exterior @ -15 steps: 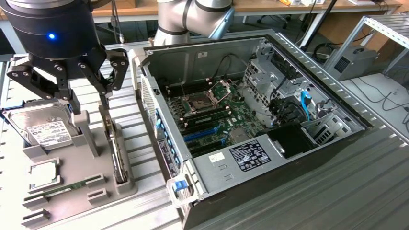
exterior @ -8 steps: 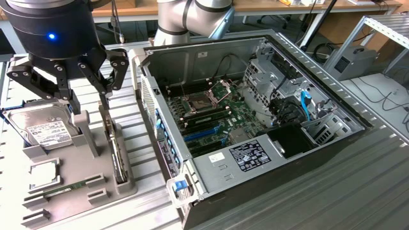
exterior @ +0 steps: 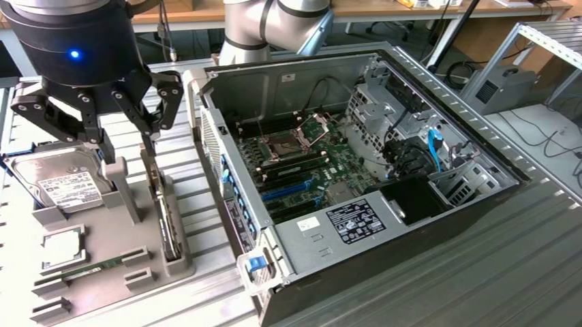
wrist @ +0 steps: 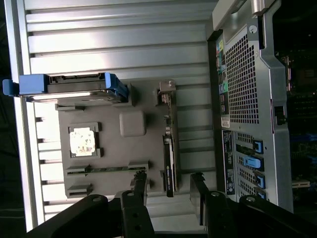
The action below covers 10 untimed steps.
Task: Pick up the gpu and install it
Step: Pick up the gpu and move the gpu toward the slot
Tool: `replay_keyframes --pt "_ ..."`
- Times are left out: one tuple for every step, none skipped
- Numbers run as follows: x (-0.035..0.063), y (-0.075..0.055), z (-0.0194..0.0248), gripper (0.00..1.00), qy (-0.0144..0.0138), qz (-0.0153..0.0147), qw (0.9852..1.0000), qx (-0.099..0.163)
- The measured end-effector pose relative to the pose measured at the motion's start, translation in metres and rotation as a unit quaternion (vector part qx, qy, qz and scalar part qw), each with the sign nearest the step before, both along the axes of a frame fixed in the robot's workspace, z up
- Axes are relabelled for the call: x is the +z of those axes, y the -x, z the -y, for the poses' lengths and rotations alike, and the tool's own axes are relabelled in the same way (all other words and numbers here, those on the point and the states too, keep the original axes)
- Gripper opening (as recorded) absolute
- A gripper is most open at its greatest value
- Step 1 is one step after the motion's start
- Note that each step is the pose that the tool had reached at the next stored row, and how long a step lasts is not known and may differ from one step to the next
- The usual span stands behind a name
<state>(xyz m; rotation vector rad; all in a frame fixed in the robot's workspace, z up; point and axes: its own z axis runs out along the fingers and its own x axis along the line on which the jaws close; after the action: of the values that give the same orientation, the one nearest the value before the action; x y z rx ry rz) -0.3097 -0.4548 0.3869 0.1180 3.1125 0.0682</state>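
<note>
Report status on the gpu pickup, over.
Gripper fingers open, empty, above holder. Gpu on edge in holder, untouched. Hard drive apart from it; case open.

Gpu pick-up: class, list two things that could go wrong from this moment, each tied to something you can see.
1. The gpu stands on its thin edge in the holder, in line with the gap between the open gripper's fingers. A slightly off-centre close could tilt or jam it.
2. The case stands close beside the holder, with the hard drive on the other side. A lowered finger might clip either.
</note>
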Motion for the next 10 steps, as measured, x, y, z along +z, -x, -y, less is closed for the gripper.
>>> replay_keyframes --pt "-0.0011 0.0 0.0 0.48 -0.0004 0.0 1.0 0.0" --pt "-0.0016 0.0 0.0 0.48 -0.0007 0.0 1.0 0.0" --pt "-0.0022 0.0 0.0 0.48 -0.0011 0.0 1.0 0.0" --pt "-0.0027 0.0 0.0 0.48 -0.0014 0.0 1.0 0.0" --pt "-0.0032 0.0 0.0 0.48 -0.0018 0.0 1.0 0.0" --pt "-0.0036 0.0 0.0 0.48 -0.002 -0.0001 1.0 0.0" --pt "-0.004 0.0 0.0 0.48 -0.0022 0.0 1.0 0.0" --pt "-0.0043 0.0 0.0 0.48 -0.0023 0.0 1.0 0.0" --pt "-0.0045 0.0 0.0 0.48 -0.0023 0.0 1.0 0.0" --pt "-0.0047 0.0 0.0 0.48 -0.0023 0.0 1.0 0.0"
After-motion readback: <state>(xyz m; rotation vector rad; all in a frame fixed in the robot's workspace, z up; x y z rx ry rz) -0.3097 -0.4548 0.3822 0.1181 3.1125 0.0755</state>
